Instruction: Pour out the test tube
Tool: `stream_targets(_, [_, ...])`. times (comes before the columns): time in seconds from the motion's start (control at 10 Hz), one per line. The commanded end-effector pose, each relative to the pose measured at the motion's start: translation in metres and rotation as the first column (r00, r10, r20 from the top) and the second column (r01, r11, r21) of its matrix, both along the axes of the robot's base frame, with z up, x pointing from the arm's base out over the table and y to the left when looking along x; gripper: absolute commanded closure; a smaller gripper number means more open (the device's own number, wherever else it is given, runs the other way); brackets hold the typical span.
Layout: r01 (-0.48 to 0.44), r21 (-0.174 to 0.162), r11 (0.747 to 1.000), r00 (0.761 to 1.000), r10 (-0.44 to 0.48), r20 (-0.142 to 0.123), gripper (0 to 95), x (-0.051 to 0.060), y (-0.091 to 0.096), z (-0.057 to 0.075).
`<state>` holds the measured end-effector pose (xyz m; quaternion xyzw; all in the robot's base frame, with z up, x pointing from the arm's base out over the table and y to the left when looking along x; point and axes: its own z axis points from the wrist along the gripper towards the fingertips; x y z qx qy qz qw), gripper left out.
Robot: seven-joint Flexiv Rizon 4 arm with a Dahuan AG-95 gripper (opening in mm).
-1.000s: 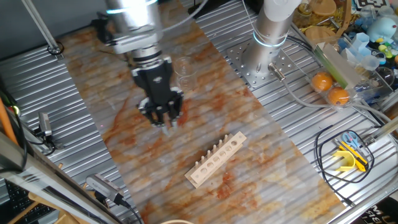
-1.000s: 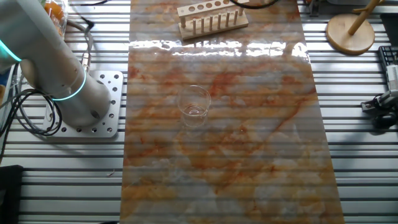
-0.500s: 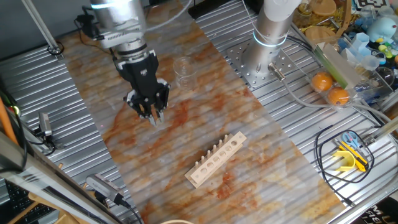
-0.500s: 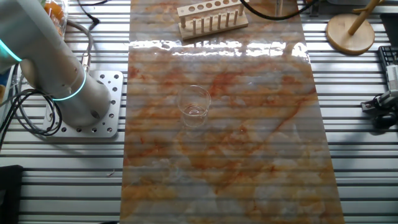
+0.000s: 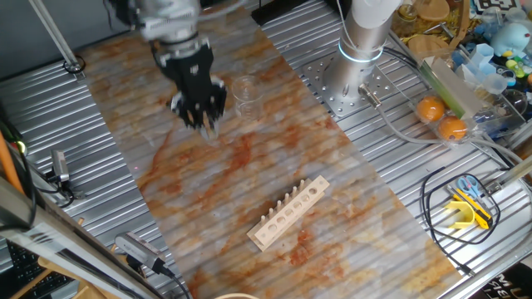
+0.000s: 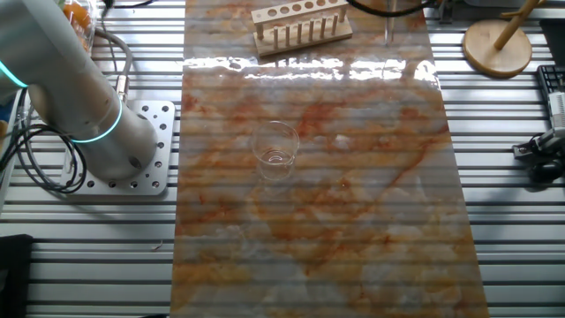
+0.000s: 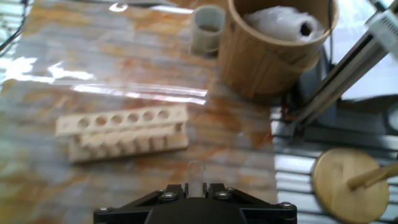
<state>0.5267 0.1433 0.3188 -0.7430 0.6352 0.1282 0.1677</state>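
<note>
Claw (image 5: pixel 208 124) clamped on the test tube (image 7: pixel 195 176); from the hand view I see the clear tube standing up between the fingertips, rounded end toward the wooden rack (image 7: pixel 122 132). It hangs high above the marbled counter (image 5: pixel 249 183), well apart from the rack.

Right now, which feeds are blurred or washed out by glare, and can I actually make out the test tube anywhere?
One fixed view: the gripper is motion-smeared, the beaker faint. The other fixed view: sharp, with a glare band across the mat's far end below the wooden rack. Hand view: soft throughout; the test tube is only a faint clear outline between the fingers.
</note>
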Motion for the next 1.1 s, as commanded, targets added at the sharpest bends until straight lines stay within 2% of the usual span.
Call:
stream_targets(0.1, [-0.014,-0.015,1.000,1.000,0.014,-0.003,95.0,-0.0068,-0.0175,-0.0012])
stream_targets(0.3, [0.000,-0.050,0.999,1.000,0.000,-0.007,95.0,-0.0092,-0.0227,-0.0012])
stream_targets(0.4, [0.017,-0.056,0.998,1.000,-0.018,-0.009,95.0,-0.0092,-0.0227,-0.0012])
stream_targets(0.5, [0.025,-0.061,0.998,1.000,-0.025,0.001,95.0,-0.0092,-0.0227,-0.0012])
stream_targets(0.7, [0.064,-0.038,0.997,0.998,-0.064,0.002,95.0,-0.0092,-0.0227,-0.0012])
stream_targets(1.1, [0.121,-0.054,0.991,0.992,-0.122,-0.020,95.0,-0.0092,-0.0227,-0.0012])
